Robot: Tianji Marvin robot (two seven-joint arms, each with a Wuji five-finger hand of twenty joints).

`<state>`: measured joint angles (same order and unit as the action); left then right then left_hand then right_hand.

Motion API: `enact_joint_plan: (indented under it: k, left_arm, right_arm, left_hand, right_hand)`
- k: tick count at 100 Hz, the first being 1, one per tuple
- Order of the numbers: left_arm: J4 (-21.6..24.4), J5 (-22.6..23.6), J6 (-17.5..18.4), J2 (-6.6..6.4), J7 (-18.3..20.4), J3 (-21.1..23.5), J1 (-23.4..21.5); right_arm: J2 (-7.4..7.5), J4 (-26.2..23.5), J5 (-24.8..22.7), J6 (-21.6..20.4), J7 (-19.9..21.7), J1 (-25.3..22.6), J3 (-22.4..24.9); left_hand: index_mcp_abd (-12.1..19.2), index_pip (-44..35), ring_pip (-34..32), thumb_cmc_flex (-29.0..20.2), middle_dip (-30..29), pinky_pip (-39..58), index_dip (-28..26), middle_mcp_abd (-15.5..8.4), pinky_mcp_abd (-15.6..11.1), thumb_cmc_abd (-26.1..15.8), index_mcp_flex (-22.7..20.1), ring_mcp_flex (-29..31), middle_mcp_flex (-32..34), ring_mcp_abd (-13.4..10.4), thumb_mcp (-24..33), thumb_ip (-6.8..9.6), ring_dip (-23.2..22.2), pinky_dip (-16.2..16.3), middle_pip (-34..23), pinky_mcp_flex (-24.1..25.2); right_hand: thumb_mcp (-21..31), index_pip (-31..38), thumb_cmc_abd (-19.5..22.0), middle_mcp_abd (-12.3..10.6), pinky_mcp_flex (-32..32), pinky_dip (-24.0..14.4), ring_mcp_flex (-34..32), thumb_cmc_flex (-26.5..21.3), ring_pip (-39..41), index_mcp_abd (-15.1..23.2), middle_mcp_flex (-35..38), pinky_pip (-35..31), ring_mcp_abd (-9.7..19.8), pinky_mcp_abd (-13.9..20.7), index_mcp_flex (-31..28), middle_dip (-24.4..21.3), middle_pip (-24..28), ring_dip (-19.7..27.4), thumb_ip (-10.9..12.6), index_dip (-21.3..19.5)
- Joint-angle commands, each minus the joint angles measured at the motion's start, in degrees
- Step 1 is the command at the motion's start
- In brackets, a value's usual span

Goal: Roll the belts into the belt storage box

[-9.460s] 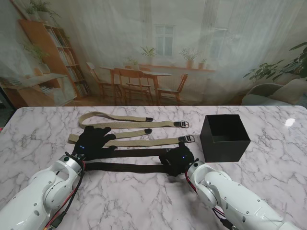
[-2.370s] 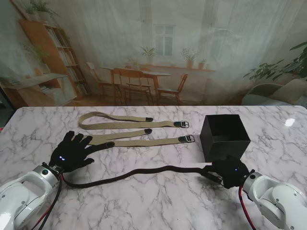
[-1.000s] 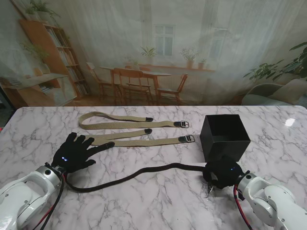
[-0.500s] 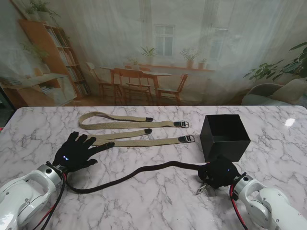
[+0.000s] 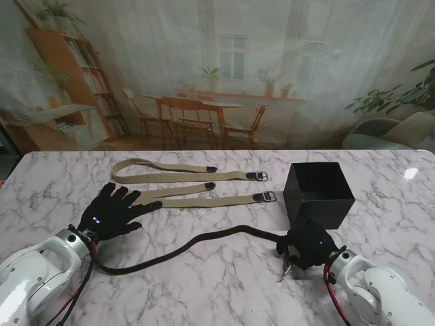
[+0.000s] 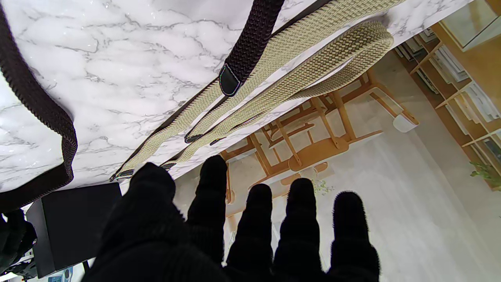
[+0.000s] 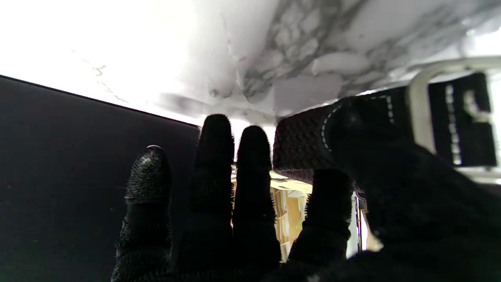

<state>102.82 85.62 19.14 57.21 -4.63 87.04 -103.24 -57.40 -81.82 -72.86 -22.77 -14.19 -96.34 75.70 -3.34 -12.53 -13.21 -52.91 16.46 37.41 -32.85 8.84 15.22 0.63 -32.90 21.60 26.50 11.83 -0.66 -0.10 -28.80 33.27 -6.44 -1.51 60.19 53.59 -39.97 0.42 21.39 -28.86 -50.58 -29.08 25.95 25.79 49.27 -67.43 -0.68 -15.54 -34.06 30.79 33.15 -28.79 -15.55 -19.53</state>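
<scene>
Buckle end of the black belt [image 5: 204, 242] pinched in the right hand [image 5: 307, 246], thumb clamped over the strap with the metal buckle [image 7: 424, 102] poking out, right beside the near wall of the black storage box [image 5: 319, 195]. Long axis trailing away leftward across the marble table [image 5: 217, 292] toward the left hand [image 5: 109, 214]. Fingers splayed flat there, holding nothing, near the tan belts [image 5: 197, 201]; so rolling likely starts from the right.
</scene>
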Motion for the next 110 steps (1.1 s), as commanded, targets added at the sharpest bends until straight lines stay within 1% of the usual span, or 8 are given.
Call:
enact_joint_plan:
  k: [1, 22, 33, 43, 66, 77, 88, 110]
  left_arm:
    - [0.2, 0.0, -0.1, 0.00, 0.6, 0.0, -0.2]
    - [-0.1, 0.0, -0.2, -0.01, 0.4, -0.1, -0.2]
    - [-0.3, 0.0, -0.2, -0.02, 0.3, -0.2, -0.1]
    - [-0.3, 0.0, -0.2, -0.04, 0.4, -0.4, 0.0]
    - [-0.4, -0.1, -0.1, -0.05, 0.6, -0.5, 0.0]
    - [-0.4, -0.1, -0.2, -0.05, 0.5, -0.6, 0.0]
    - [-0.5, 0.0, -0.2, -0.07, 0.4, -0.6, 0.1]
    - [-0.6, 0.1, -0.2, -0.08, 0.0, -0.6, 0.0]
  right_arm:
    - [0.12, -0.3, -0.4, 0.6, -0.2, -0.4, -0.2]
    - [-0.22, 0.2, 1.3, 0.9, -0.2, 0.0, -0.7]
    - [-0.63, 0.4, 3.6, 0.9, 0.5, 0.0, -0.8]
    - [-0.95, 1.0, 5.2, 1.0, 0.3, 0.2, -1.2]
    - [-1.11, 3.1, 5.3, 1.1, -3.6, 1.3, -2.8]
    - [-0.93, 4.2, 4.5, 1.0, -5.2, 2.1, -3.7]
    - [-0.89, 4.8, 4.4, 0.7, -5.9, 2.5, -4.2]
    - [-1.28, 5.8, 6.2, 0.4, -6.2, 3.2, -5.1]
  left_hand:
    - [-0.9, -0.5, 0.8, -0.4, 0.6, -2.1, -0.6, 1.1, 2.6, -1.5, -0.9, 0.5, -1.1, 0.8, -0.9, -1.12, 0.3, -0.6, 1.3, 1.1]
    - [-1.0, -0.4, 0.8, -0.2, 0.6, -2.1, -0.5, 1.2, 2.7, -1.6, -0.9, 0.4, -1.5, 0.8, -0.9, -1.10, 0.3, -0.6, 1.4, 1.2]
    - [-0.9, -0.4, 0.8, -0.3, 0.6, -2.2, -0.5, 1.2, 2.6, -1.6, -0.9, 0.4, -1.6, 0.7, -0.9, -1.09, 0.3, -0.6, 1.4, 1.2]
    - [-1.0, -0.4, 0.7, -0.2, 0.6, -2.2, -0.5, 1.2, 2.7, -1.6, -1.0, 0.4, -1.6, 0.7, -0.9, -1.09, 0.3, -0.6, 1.4, 1.2]
    - [-1.0, -0.4, 0.8, -0.2, 0.6, -2.2, -0.5, 1.2, 2.6, -1.6, -1.0, 0.3, -1.6, 0.7, -0.9, -1.07, 0.3, -0.6, 1.4, 1.2]
    - [-1.0, -0.4, 0.7, -0.2, 0.6, -2.2, -0.5, 1.2, 2.7, -1.6, -0.9, 0.4, -1.7, 0.7, -0.9, -1.08, 0.3, -0.6, 1.4, 1.2]
    - [-1.1, -0.3, 0.7, -0.2, 0.6, -2.2, -0.5, 1.2, 2.6, -1.6, -0.8, 0.4, -1.6, 0.7, -0.9, -1.08, 0.3, -0.6, 1.3, 1.2]
    - [-1.1, -0.2, 0.7, -0.3, 0.6, -2.2, -0.3, 1.1, 2.6, -1.6, -0.5, 0.4, -1.7, 0.7, -0.9, -1.05, 0.3, -0.6, 1.3, 1.2]
  right_hand:
    - [-2.2, 3.1, 0.5, 2.7, -1.6, -1.6, 3.3, 1.2, 3.6, 3.7, -6.9, 0.7, -0.9, -1.7, -0.9, -1.6, -1.0, -0.5, -0.2, -1.5]
    - [-4.6, 12.8, 1.1, 8.7, -3.2, -1.3, 8.6, 2.6, -2.8, -1.7, -16.8, 3.4, -3.2, -4.0, -13.3, -14.5, -8.3, 6.1, -0.5, 0.9]
    - [-4.3, 18.4, 0.6, 8.4, -3.3, -0.2, 7.5, 2.3, -6.5, -7.3, -14.3, 4.5, -4.3, -4.6, -15.1, -17.4, -11.6, 8.7, -0.5, 3.3]
    - [-3.9, 20.6, 1.1, 5.0, -1.7, 0.8, 2.5, 1.4, -7.0, -9.8, 0.2, 5.2, -4.1, -5.4, -13.9, -17.5, -10.7, 9.1, -0.3, 4.1]
    - [0.0, 15.0, 0.9, -3.1, 3.2, 0.2, -8.3, -1.2, -1.2, -7.4, 21.4, 1.4, 1.9, -2.8, -4.6, -5.5, 1.7, 3.0, -0.6, -0.6]
    - [2.4, 2.8, 2.0, -6.0, 6.6, -0.2, -11.9, -1.1, 1.5, -10.7, 26.4, -1.4, 3.9, -0.2, 0.6, -4.2, 6.8, 1.2, 0.6, 3.7]
    - [4.6, -15.1, 3.3, -5.3, 8.7, 0.5, -15.4, -0.6, 3.7, -13.0, 29.8, -2.9, 3.6, -0.1, 11.6, -5.1, 7.7, -0.4, 3.6, 2.5]
    - [5.1, -13.6, 8.0, -1.6, 10.5, 0.7, -20.8, -4.1, 8.0, -4.7, 33.2, -3.9, 0.7, -2.2, 26.0, -3.2, 9.7, -2.1, 8.5, 5.7]
